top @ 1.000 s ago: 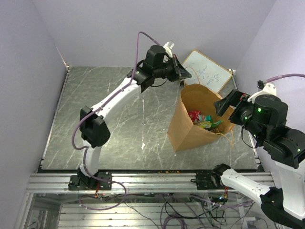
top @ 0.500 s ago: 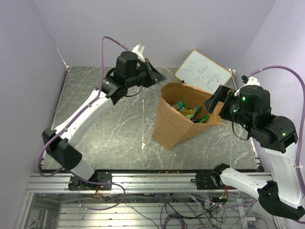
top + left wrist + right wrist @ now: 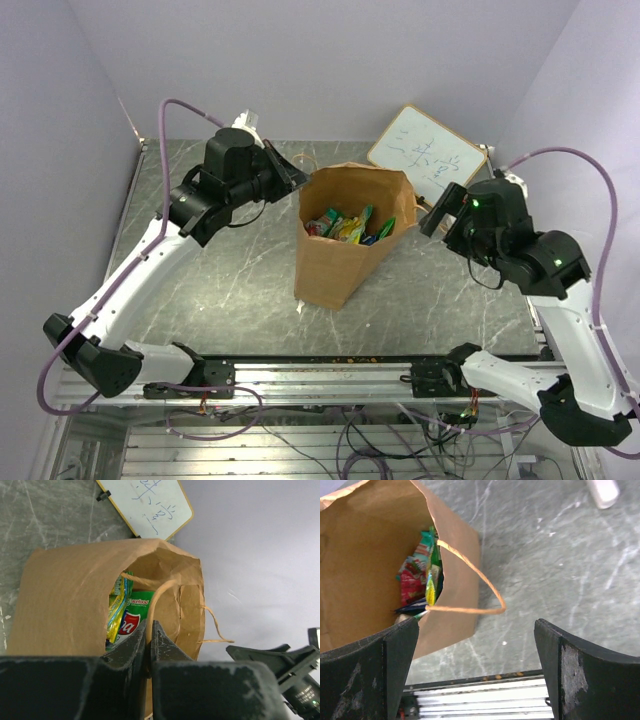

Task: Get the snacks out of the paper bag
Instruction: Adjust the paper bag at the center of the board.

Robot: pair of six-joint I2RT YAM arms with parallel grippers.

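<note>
Though blurred, labels [image 3: 140, 601] on snacks [image 3: 129, 624].

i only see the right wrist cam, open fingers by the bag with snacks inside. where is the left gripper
Observer: The left gripper is at the paper bag's opposite rim, fingers nearly together where a handle runs between their tips.
Operator: is the bag standing or tipped
Observer: From the top view it stands on the table, mouth open upward, snacks inside.
Operator: anything behind it
Observer: A white writing board sits behind the bag, toward the right.
</note>
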